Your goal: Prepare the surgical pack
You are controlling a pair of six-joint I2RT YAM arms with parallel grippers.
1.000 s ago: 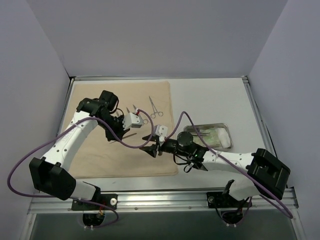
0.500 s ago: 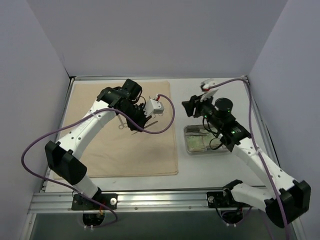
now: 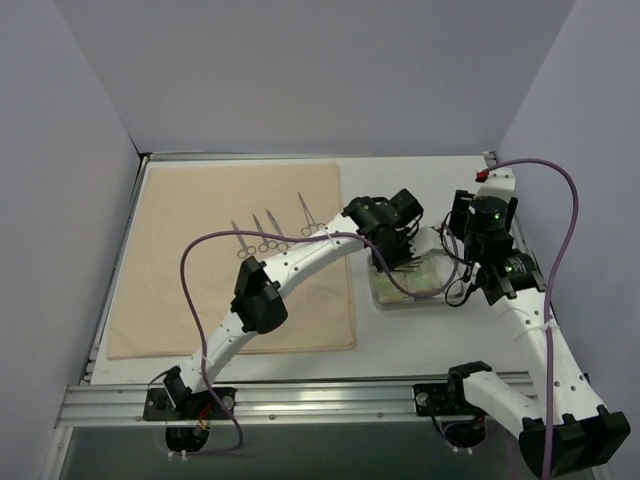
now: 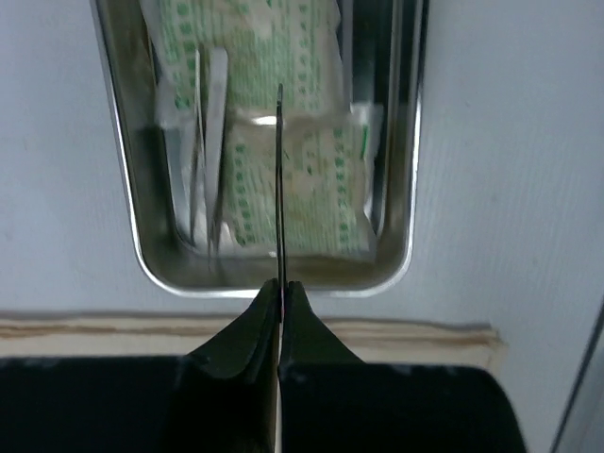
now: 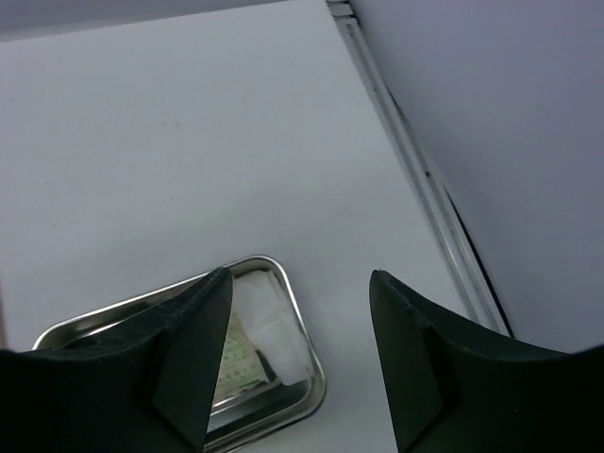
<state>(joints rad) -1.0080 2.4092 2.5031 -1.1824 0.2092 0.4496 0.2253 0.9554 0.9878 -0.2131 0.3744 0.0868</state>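
The left tool [image 4: 281, 291] is clenched on a thin steel instrument [image 4: 280, 170] seen edge-on, its tip over the steel tray [image 4: 340, 285]. The tray sits on the desk [image 5: 189, 142] at 3 o'clock from the beige cloth [image 3: 200, 290]. Inside it lie pale green packets [image 4: 311, 189] and tweezers [image 4: 209, 142]. Four forceps [image 3: 268, 232] lie on the cloth, toward 1 o'clock of its middle. The right tool [image 5: 300, 278] hangs released and empty, at the tray's 1 o'clock.
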